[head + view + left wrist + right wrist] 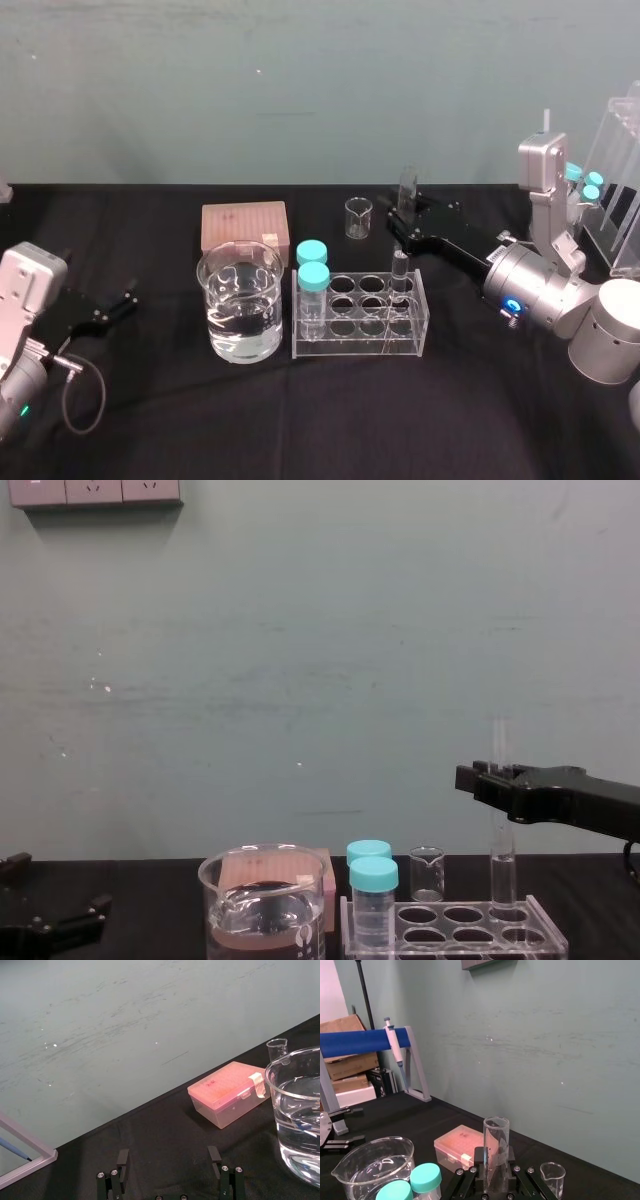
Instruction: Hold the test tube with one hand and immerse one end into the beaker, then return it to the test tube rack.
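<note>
black table (pixel 150 430), beaker (pixel 240 300), test tube rack (pixel 358 347), pink box (pixel 244 225)

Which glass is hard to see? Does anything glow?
Head view: the test tube in the right claw almost vanishes against the black cloth; a blue ring glows on that wrist. Right wrist view: the pink box looks warped through the tube. Left wrist view: past the open left claw, the beaker glints.

Silver-bodied, with black left gripper (pixel 128 300) and right gripper (pixel 401 228), blue-lit wrist ring (pixel 513 305).
</note>
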You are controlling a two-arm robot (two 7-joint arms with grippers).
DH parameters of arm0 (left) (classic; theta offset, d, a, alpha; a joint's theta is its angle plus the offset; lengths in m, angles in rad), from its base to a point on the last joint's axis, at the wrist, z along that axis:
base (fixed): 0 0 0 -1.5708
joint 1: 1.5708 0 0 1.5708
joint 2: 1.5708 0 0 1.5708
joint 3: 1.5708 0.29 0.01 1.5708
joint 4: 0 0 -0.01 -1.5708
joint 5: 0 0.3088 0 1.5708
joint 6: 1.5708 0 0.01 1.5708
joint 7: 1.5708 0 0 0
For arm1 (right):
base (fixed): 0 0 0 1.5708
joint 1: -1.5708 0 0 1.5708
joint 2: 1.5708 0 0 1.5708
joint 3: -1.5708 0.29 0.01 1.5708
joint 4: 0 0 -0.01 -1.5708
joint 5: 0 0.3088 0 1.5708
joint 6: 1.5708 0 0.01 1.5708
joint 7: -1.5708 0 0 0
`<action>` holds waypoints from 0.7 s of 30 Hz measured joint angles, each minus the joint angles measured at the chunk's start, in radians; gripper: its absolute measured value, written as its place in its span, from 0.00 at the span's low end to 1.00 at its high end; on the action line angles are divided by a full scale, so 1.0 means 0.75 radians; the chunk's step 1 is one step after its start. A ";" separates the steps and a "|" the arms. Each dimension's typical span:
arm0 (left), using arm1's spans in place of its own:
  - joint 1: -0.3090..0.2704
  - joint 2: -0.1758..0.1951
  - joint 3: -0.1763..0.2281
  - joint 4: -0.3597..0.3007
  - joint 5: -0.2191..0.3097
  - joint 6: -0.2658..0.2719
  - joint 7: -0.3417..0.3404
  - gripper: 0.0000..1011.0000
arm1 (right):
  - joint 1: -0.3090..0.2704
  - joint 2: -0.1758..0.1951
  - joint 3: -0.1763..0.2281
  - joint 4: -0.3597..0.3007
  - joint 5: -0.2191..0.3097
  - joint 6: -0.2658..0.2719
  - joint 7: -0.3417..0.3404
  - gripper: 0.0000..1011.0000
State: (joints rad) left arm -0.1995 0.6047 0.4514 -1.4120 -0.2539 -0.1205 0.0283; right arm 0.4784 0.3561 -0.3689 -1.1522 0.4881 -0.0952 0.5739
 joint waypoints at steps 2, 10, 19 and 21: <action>0.000 0.000 0.000 0.000 0.000 0.000 0.000 0.99 | 0.001 -0.001 -0.001 0.005 0.003 0.001 0.003 0.24; 0.000 0.000 0.000 0.000 0.000 0.000 0.000 0.99 | -0.003 0.003 -0.004 0.011 0.008 0.004 0.015 0.24; 0.000 0.000 0.000 0.000 0.000 0.000 0.000 0.99 | -0.010 0.014 -0.009 0.010 0.006 0.003 0.018 0.24; 0.000 0.000 0.000 0.000 0.000 0.000 0.000 0.99 | -0.011 0.014 -0.009 0.010 0.005 0.002 0.018 0.24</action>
State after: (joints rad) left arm -0.1995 0.6047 0.4514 -1.4120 -0.2539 -0.1205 0.0283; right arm 0.4704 0.3669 -0.3760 -1.1446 0.4916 -0.0940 0.5876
